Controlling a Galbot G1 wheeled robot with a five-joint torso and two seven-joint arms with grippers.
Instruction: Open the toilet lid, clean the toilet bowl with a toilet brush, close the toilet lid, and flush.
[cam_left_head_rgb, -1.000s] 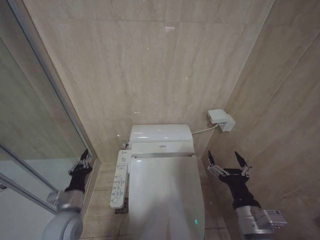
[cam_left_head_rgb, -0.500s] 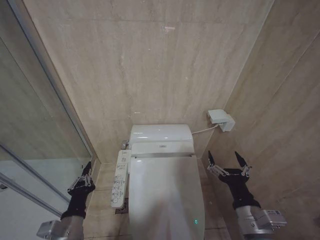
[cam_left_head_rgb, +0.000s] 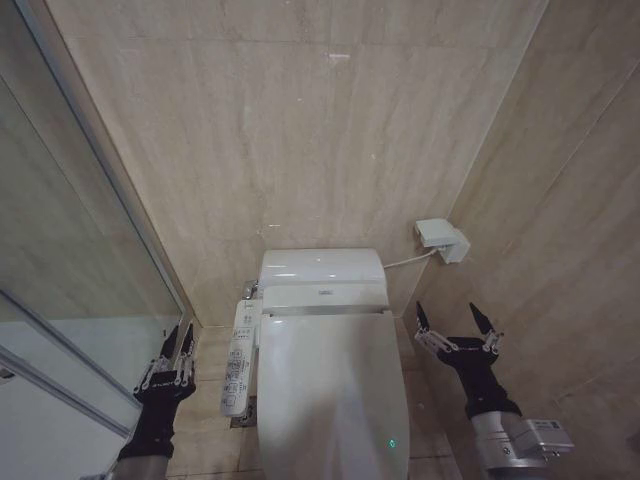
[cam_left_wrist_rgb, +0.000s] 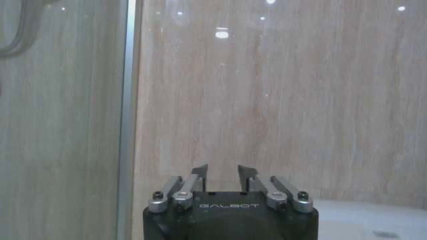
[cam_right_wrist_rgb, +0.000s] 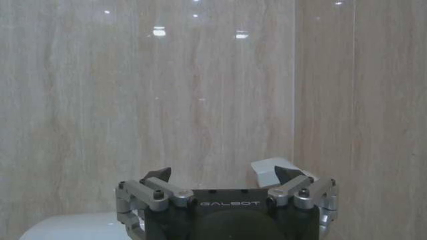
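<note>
The toilet lid (cam_left_head_rgb: 330, 385) lies shut, so the toilet bowl is hidden under it. The toilet brush is out of view. My left gripper (cam_left_head_rgb: 180, 333) hangs low beside the toilet's left side, near the control panel, and points at the back wall. In the left wrist view the left gripper (cam_left_wrist_rgb: 223, 172) has a narrow gap between its fingers and holds nothing. My right gripper (cam_left_head_rgb: 457, 315) hovers to the right of the lid. Its fingers are spread wide and empty, as the right wrist view also shows of the right gripper (cam_right_wrist_rgb: 217, 175).
A side control panel (cam_left_head_rgb: 238, 355) juts from the toilet's left. The tank (cam_left_head_rgb: 322, 268) stands against the tiled back wall. A white wall box (cam_left_head_rgb: 443, 239) with a cable sits at the right corner. A glass partition (cam_left_head_rgb: 70, 260) closes off the left side.
My left arm has risen a little and swung away from the glass partition, and its gripper now points at the back wall. The right arm and the toilet have not moved.
</note>
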